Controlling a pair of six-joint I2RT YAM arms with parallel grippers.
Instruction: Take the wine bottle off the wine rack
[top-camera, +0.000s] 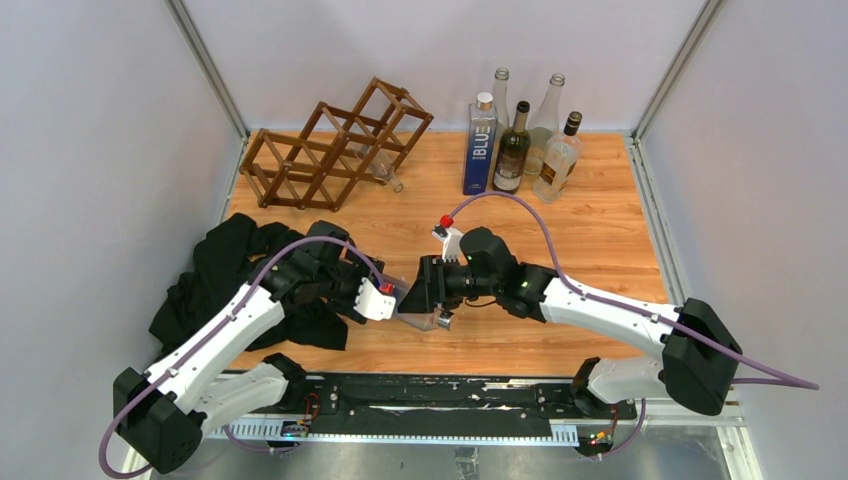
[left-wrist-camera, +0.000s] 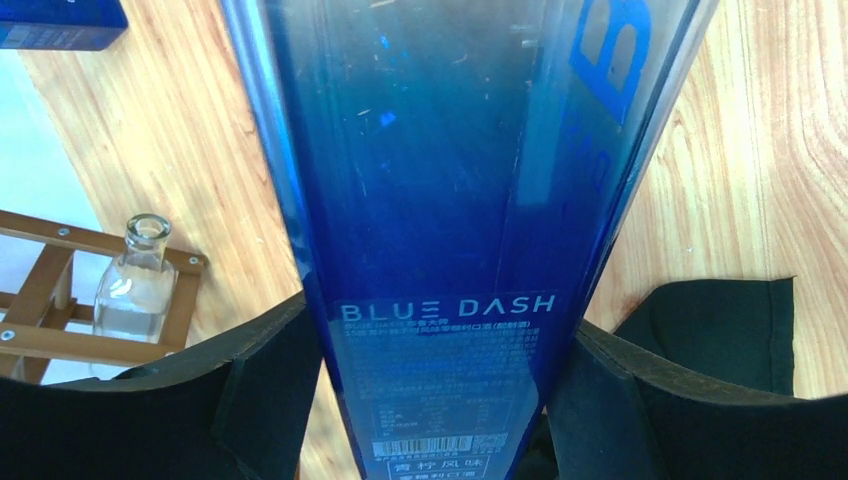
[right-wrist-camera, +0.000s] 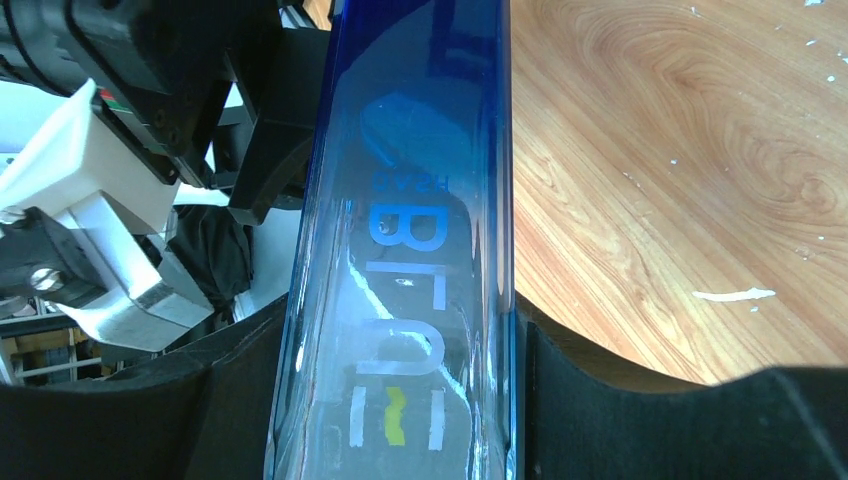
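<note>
The dark wooden wine rack (top-camera: 335, 145) stands at the back left, with one clear glass bottle (top-camera: 385, 172) lying in a lower cell, neck pointing right. The rack (left-wrist-camera: 40, 290) and that clear bottle (left-wrist-camera: 135, 285) also show in the left wrist view. Both grippers meet at the table's front middle on one flat blue "BLUE DASH" bottle (top-camera: 418, 315). My left gripper (left-wrist-camera: 440, 370) is closing on its labelled body (left-wrist-camera: 450, 200). My right gripper (right-wrist-camera: 400, 380) is shut on the same bottle (right-wrist-camera: 420, 200) from the other side. In the top view they are the left gripper (top-camera: 385, 297) and the right gripper (top-camera: 425, 292).
A second blue bottle (top-camera: 480, 145) and several glass bottles (top-camera: 540, 140) stand at the back right of the wooden table (top-camera: 600, 230). A black cloth (top-camera: 220, 270) lies bunched at the left under my left arm. Grey walls close in three sides.
</note>
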